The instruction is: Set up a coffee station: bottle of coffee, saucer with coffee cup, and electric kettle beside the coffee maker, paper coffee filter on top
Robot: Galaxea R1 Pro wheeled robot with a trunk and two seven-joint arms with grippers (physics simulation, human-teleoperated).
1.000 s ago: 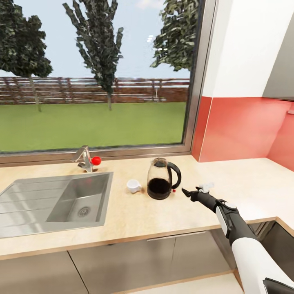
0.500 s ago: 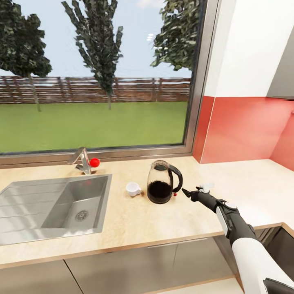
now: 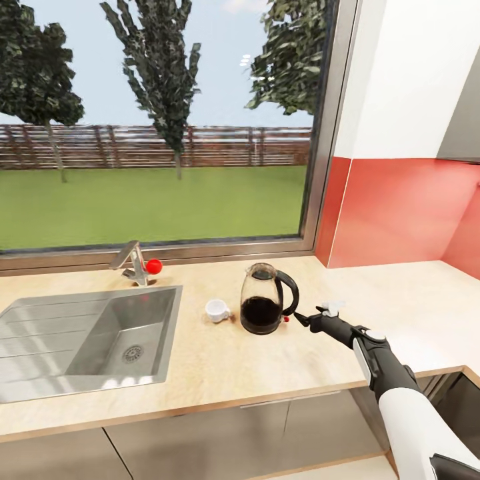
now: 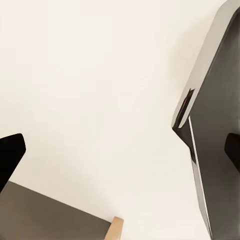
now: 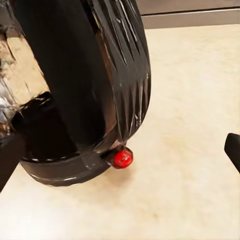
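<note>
The electric kettle [image 3: 267, 300], clear glass with a black lid and loop handle, stands on the light wood kitchen countertop [image 3: 220, 367] below the window. In the right wrist view the electric kettle [image 5: 75, 90] looms very close, its red switch [image 5: 122, 158] at the base. My right gripper [image 3: 312, 315] is open, level with the kettle's base just right of the handle, its tips almost at the switch. The same right gripper [image 5: 120, 152] has a fingertip at each side edge of that view. A small white coffee cup [image 3: 217, 310] sits just left of the kettle. My left gripper [image 4: 120, 152] is open over a pale surface.
A steel sink [image 3: 87, 333] with a faucet [image 3: 137, 263] and red knob [image 3: 155, 266] takes the counter's left part. A red backsplash [image 3: 400, 213] lines the right corner, with bare counter in front of it. A dark cabinet front [image 4: 215, 150] shows beside the left gripper.
My right gripper has crept left toward the kettle's handle base. The head camera shifted slightly between the earliest frame and now.
</note>
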